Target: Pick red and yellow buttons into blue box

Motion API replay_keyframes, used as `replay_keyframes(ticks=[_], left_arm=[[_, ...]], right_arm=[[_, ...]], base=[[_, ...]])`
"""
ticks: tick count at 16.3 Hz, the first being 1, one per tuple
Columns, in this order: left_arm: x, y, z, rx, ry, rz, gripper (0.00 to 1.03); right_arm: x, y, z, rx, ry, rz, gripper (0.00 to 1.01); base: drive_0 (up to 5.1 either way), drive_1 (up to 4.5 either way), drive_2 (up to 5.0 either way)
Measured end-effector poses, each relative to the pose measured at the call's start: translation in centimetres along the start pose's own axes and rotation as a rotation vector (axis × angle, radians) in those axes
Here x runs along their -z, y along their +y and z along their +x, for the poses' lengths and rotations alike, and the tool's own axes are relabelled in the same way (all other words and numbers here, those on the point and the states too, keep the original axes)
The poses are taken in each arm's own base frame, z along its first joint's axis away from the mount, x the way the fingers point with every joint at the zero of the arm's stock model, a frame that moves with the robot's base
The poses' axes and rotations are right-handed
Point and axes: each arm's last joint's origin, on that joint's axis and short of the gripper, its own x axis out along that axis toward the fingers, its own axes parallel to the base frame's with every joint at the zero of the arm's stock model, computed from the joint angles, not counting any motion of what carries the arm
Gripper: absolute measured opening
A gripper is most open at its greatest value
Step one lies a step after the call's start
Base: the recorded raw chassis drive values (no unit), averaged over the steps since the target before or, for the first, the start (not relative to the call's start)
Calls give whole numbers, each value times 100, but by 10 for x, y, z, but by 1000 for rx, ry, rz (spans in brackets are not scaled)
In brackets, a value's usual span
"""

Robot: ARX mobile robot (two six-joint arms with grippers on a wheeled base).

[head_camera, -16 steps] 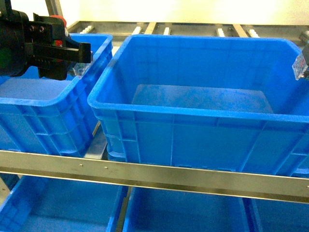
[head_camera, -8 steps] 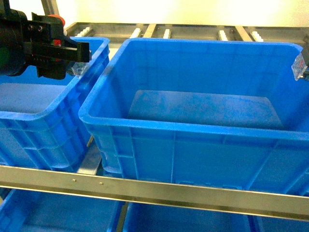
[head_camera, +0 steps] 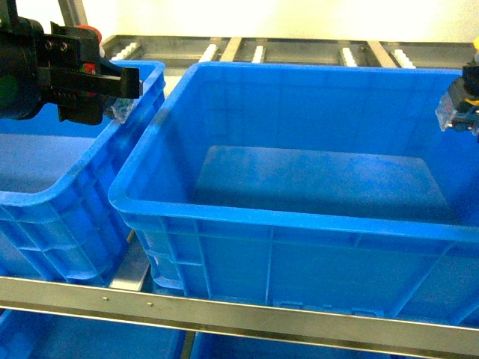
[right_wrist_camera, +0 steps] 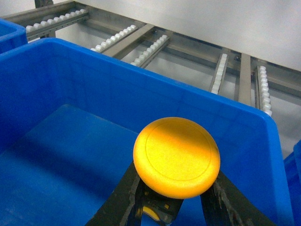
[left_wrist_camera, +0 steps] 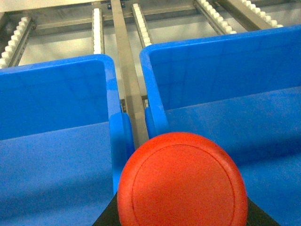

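Right claw (head_camera: 465, 112) now hangs inside the blue box (head_camera: 299, 217) rim, clenched on the yellow button (right_wrist_camera: 177, 157); left claw (head_camera: 112, 93), gripping the red button (left_wrist_camera: 182, 181), sits outside the rim, so a release there misses the box.

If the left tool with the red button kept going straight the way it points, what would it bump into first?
Probably the near side wall of the big blue box; the left tool, holding the red button, aims right toward it. Depth is unclear.

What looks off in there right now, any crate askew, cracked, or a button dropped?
Nothing stands out. The blue box sits level on the rack, walls intact, its visible floor bare. The red button sits in the left gripper and the yellow button in the right gripper; neither has dropped.
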Motion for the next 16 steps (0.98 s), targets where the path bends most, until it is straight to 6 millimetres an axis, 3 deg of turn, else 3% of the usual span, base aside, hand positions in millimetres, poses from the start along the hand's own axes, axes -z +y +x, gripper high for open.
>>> replay_keyframes(ticks=[3, 6, 8, 10, 11, 13, 16], left_arm=[[0, 0, 0, 0, 0, 0, 24], [0, 0, 0, 0, 0, 0, 24], [0, 0, 0, 0, 0, 0, 24], [0, 0, 0, 0, 0, 0, 24], [0, 0, 0, 1, 0, 0, 24], [0, 0, 0, 1, 0, 0, 24], [0, 0, 0, 1, 0, 0, 24]], right_arm=[[-8, 3, 31, -71, -13, -26, 26], [14, 9, 68, -137, 112, -42, 26], [29, 6, 73, -106, 177, -36, 26], [27, 1, 73, -92, 169, -35, 27], [27, 1, 73, -90, 168, -36, 33], [27, 1, 73, -89, 167, -36, 55], [27, 1, 73, -90, 167, -36, 96]], base=[[0, 0, 0], [0, 0, 0], [0, 0, 0], [0, 0, 0], [0, 0, 0], [0, 0, 0], [0, 0, 0]])
